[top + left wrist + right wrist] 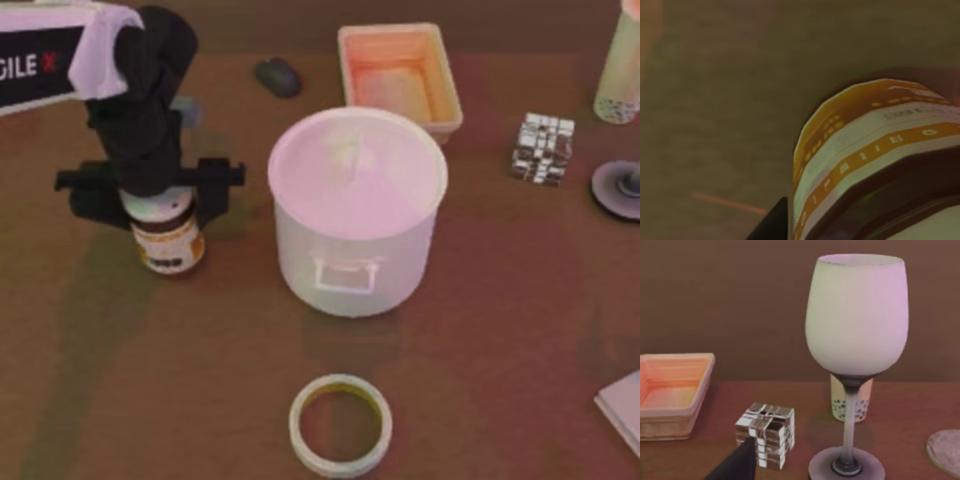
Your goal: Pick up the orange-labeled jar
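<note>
The orange-labeled jar (pixel 168 240) stands at the table's left side, showing a dark brown band and an orange-and-white label. My left gripper (pixel 160 200) sits straight over its top, hiding the cap, with its black fingers on either side of the jar. The left wrist view shows the jar's label (pixel 875 145) at the lower right, and one dark fingertip (pixel 771 225) lies against its edge, so the gripper is shut on it. A dark piece of my right gripper (pixel 737 464) shows only in its own wrist view, parked at the table's right side.
A big white lidded bucket (pixel 355 210) stands right of the jar. Around it are a tape ring (pixel 340 425), an orange tray (pixel 400 35), a grey mouse (pixel 278 76), a mirrored cube (pixel 543 148), a wine glass (pixel 856 320) and a speckled cup (pixel 620 75).
</note>
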{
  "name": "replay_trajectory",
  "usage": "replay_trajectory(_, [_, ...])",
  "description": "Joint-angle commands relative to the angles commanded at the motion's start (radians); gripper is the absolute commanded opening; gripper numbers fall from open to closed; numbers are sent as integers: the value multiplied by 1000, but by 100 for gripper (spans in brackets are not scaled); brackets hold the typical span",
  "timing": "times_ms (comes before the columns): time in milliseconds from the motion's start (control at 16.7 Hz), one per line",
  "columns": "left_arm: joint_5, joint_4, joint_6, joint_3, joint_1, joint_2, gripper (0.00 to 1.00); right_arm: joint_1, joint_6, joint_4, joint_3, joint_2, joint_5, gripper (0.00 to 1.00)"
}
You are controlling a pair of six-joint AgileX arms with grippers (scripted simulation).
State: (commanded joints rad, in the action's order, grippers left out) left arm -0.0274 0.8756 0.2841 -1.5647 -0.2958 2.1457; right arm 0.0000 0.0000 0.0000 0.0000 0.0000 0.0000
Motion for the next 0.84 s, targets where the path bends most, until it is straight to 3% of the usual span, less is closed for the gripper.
replay_trajectory(480, [0,0,0,0,0,0,98,0,0,0,0,0,0,100])
replay_trajectory(840, [0,0,0,0,0,0,100,0,0,0,0,0,0,100])
